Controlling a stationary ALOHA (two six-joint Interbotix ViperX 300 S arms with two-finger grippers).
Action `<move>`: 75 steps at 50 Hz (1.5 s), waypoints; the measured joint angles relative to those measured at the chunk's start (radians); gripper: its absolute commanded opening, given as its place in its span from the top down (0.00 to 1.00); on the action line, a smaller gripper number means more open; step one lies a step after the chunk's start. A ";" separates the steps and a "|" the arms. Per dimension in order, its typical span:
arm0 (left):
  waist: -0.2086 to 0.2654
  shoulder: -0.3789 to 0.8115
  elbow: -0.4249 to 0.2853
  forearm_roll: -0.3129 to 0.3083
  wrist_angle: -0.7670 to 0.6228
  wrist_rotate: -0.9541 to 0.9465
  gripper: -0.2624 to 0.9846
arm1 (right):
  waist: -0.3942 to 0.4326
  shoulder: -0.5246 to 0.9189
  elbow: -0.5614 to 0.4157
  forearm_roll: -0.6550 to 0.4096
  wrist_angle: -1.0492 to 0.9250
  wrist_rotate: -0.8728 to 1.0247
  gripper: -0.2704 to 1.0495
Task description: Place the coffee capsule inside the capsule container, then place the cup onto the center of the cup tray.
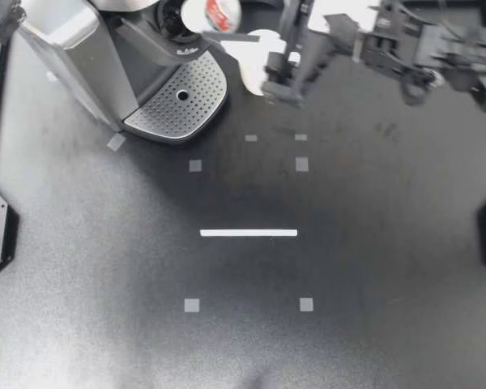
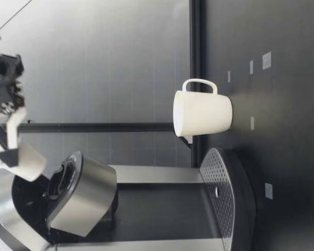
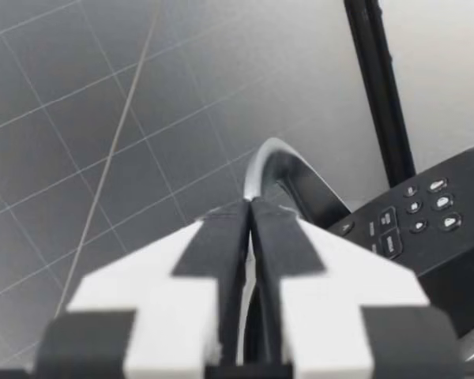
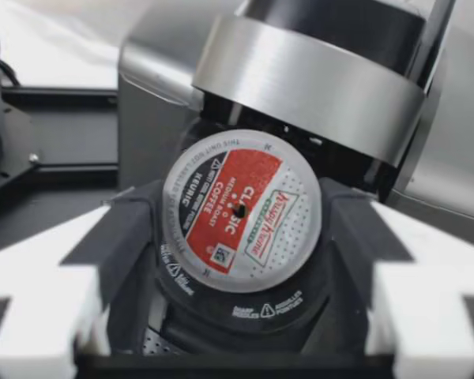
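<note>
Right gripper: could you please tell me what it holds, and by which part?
My right gripper holds the coffee capsule by its two opposite sides.

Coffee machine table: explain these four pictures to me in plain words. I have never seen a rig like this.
This is a robot with two arms at a black table; each arm ends in two fingers. One picture looks straight down from above, one looks across from table height, and two come from cameras on the wrists. On the table stand a coffee machine with its lid raised and, beside it, a white cup. The cup is not yet on the perforated cup tray at the machine's foot. The right fingers hold a coffee capsule with a red and white lid just above the machine's round capsule container. The left fingers are pressed together with nothing between them, near the machine's button panel.
</note>
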 measured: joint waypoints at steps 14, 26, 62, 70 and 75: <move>0.000 0.000 0.002 0.000 0.000 0.003 0.67 | -0.009 0.041 -0.034 -0.014 0.012 0.000 0.39; 0.000 0.000 0.000 0.000 0.000 0.003 0.67 | -0.014 0.077 -0.044 -0.015 0.011 0.000 0.39; 0.000 0.000 0.009 0.000 0.002 0.006 0.67 | -0.018 0.156 -0.117 -0.021 0.058 0.005 0.19; 0.000 0.000 0.009 0.000 0.003 0.005 0.67 | -0.020 0.158 -0.117 -0.021 0.064 0.006 0.19; 0.000 0.000 0.009 0.002 0.003 0.006 0.67 | -0.018 0.156 -0.117 -0.021 0.066 0.006 0.19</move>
